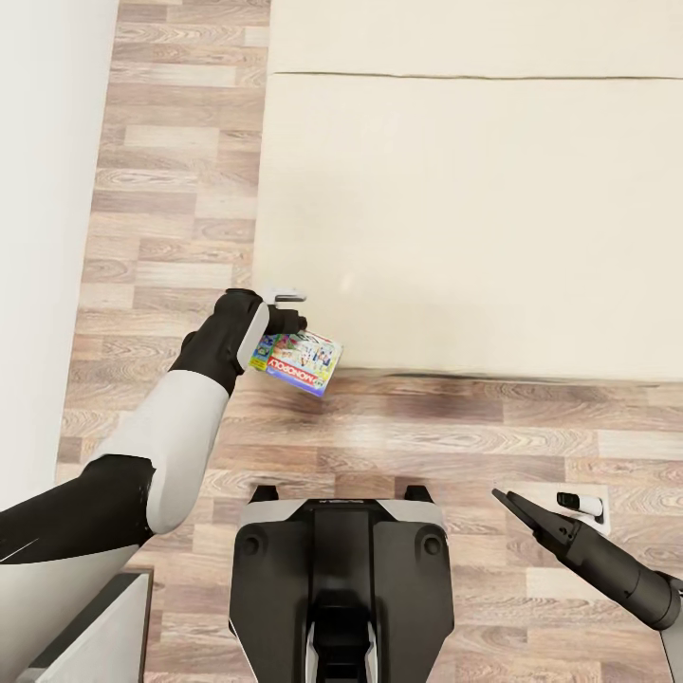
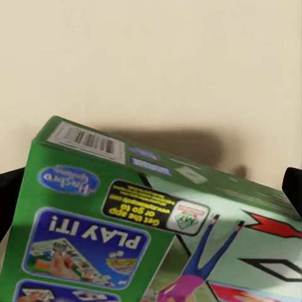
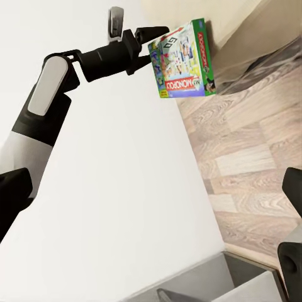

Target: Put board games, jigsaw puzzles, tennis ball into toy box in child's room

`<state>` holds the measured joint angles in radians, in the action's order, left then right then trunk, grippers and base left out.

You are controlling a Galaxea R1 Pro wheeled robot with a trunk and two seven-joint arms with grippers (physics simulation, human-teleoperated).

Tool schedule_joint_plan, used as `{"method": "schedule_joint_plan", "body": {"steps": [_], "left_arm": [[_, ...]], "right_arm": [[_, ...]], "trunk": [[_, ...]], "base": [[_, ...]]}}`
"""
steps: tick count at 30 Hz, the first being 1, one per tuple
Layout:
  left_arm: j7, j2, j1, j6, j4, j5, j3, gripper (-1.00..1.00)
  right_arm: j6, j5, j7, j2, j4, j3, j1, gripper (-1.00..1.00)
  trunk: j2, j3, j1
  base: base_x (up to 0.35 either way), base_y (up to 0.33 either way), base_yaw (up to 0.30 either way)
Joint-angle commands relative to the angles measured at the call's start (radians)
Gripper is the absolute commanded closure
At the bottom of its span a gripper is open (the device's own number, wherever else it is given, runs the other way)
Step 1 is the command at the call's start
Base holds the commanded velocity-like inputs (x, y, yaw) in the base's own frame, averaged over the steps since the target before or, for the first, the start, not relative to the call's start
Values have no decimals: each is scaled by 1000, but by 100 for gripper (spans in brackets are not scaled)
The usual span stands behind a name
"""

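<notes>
Over wood-plank floor (image 1: 398,436) by beige bed (image 1: 474,228), L gripper (image 1: 285,323) clamps flat green Monopoly board-game box (image 1: 302,362), hanging bed-side of it; R gripper (image 1: 517,507) empty, wide open.

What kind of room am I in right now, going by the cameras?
Most likely a bedroom: a wide beige mattress in two parts sits low beside a wood-plank floor, with a plain white wall alongside. The left tool holds a Monopoly board game, which fits a child's room.
</notes>
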<state>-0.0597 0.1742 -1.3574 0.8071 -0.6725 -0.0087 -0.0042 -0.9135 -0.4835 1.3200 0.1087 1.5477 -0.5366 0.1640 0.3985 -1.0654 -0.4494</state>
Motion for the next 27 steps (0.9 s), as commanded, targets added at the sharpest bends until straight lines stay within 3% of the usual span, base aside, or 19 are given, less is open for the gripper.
{"method": "schedule_joint_plan", "body": {"steps": [1, 27], "left_arm": [[-3, 0, 0, 4, -1, 0, 0, -100], [-5, 0, 0, 4, -3, 1, 4, -100]], "right_arm": [[-7, -3, 1, 0, 0, 0, 0, -100], [-7, -3, 1, 0, 0, 0, 0, -100]], "trunk": [[2, -1, -1], [2, -1, -1]], "base": [[-15, 0, 0], [-2, 0, 0]]}}
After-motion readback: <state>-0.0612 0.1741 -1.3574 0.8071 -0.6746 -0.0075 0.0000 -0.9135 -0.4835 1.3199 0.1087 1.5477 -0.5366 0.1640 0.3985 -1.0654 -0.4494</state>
